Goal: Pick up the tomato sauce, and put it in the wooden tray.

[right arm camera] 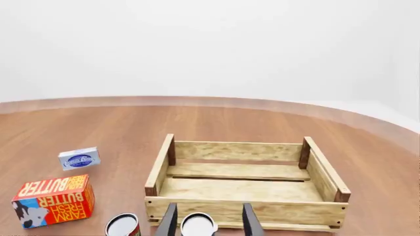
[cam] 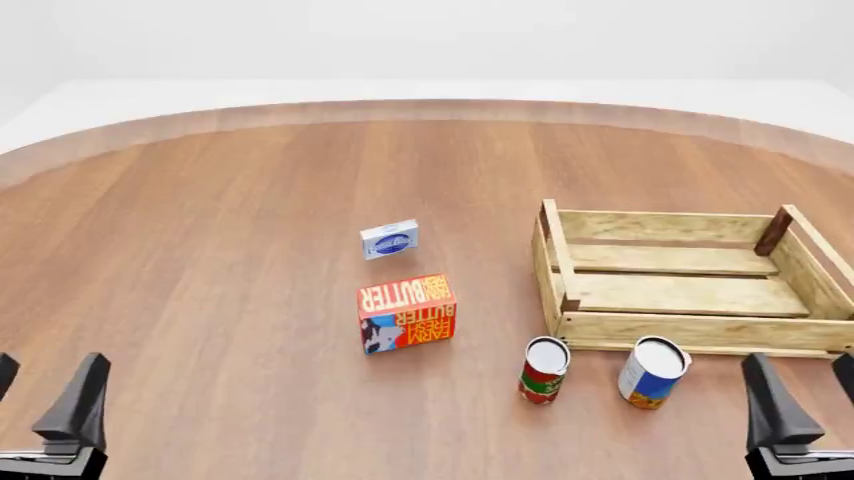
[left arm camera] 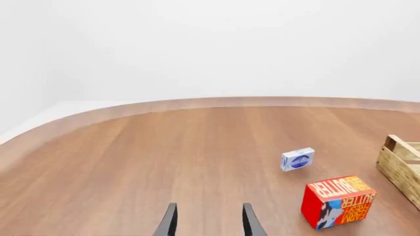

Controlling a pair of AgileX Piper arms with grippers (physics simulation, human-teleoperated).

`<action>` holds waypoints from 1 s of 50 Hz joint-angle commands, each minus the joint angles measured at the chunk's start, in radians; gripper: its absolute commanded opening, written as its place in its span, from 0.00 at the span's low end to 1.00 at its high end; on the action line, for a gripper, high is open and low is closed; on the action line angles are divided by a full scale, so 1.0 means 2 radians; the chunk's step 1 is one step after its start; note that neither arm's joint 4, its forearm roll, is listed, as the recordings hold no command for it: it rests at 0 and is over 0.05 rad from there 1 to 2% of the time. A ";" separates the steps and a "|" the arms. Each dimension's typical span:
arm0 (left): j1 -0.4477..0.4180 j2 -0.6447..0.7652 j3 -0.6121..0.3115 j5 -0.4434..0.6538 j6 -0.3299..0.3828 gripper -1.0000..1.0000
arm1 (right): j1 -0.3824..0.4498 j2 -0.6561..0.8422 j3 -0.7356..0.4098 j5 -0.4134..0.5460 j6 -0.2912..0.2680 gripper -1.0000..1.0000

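Both my grippers, left point(cam: 47, 400) and right point(cam: 798, 395), are waiting spread, holding nothing; the small red-and-green tomato sauce can point(cam: 543, 370) is standing ahead-left of my right gripper, just before the pale slatted wooden tray point(cam: 667, 295); reaching comes next.

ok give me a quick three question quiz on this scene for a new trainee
1. True or false: the tomato sauce already sits inside the tray.
2. Which stands nearest the sauce in the front view? A) small blue-white box B) blue-white-orange can C) butter box
3. Fill in: both grippers, left and right, have their jaws ____.

Key: 1 false, it stands on the table just outside the tray's near wall. 2 B. 3 open, holding nothing.
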 commanded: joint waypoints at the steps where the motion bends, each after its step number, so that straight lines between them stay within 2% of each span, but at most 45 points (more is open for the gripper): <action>1: -0.004 0.004 -0.002 -0.002 0.000 1.00 | -0.004 -0.002 -0.003 0.005 -0.010 1.00; 4: -0.004 0.007 -0.001 -0.006 0.000 1.00 | -0.002 -0.003 -0.007 0.010 -0.015 1.00; 5: -0.004 0.004 -0.001 -0.002 0.000 1.00 | -0.002 -0.003 -0.010 0.014 -0.035 1.00; 8: -0.004 0.004 -0.002 -0.001 0.000 1.00 | 0.003 -0.003 -0.013 0.014 -0.043 1.00; 9: -0.004 0.004 -0.002 -0.001 0.000 1.00 | 0.000 -0.002 -0.022 0.024 -0.048 1.00; 11: -0.004 0.001 -0.003 0.002 0.000 1.00 | 0.003 0.005 -0.052 0.044 -0.026 1.00; 13: -0.004 0.001 -0.004 0.004 0.000 1.00 | 0.013 0.015 -0.089 0.056 -0.049 1.00; 15: -0.004 0.002 -0.003 0.001 0.000 1.00 | 0.009 0.074 -0.114 0.038 -0.040 1.00; 16: -0.004 0.002 -0.003 0.001 0.000 1.00 | 0.009 0.075 -0.114 0.037 -0.040 1.00; 17: -0.004 0.001 -0.003 0.002 0.000 1.00 | 0.014 0.121 -0.138 0.030 -0.035 1.00; 18: -0.004 0.000 -0.004 0.004 0.000 1.00 | 0.017 0.154 -0.159 0.025 -0.047 1.00; 19: -0.004 0.001 -0.004 0.004 0.000 1.00 | 0.021 0.147 -0.165 0.029 -0.043 1.00; 20: -0.004 0.003 -0.001 -0.002 0.000 1.00 | 0.021 0.166 -0.186 0.034 -0.060 1.00; 21: -0.004 0.002 -0.002 0.001 0.000 1.00 | 0.030 0.173 -0.202 0.037 -0.063 1.00; 23: -0.004 0.000 -0.005 0.005 -0.001 1.00 | 0.043 0.188 -0.239 0.052 -0.048 1.00; 25: -0.004 0.003 -0.001 -0.001 -0.001 1.00 | 0.060 0.205 -0.266 0.055 -0.049 1.00; 31: -0.004 0.001 -0.002 0.002 -0.001 1.00 | 0.101 0.266 -0.316 0.048 -0.064 1.00; 34: -0.004 0.001 -0.002 0.002 0.000 1.00 | 0.106 0.282 -0.327 0.044 -0.072 1.00; 37: -0.004 0.000 -0.004 0.004 0.000 1.00 | 0.117 0.329 -0.343 0.039 -0.080 1.00; 39: -0.004 0.000 -0.004 0.004 0.000 1.00 | 0.133 0.347 -0.356 0.040 -0.062 1.00; 41: -0.004 0.000 -0.004 0.004 0.000 1.00 | 0.131 0.354 -0.360 0.038 -0.074 1.00; 50: -0.004 0.000 -0.004 0.004 0.000 1.00 | 0.158 0.412 -0.407 0.056 -0.072 1.00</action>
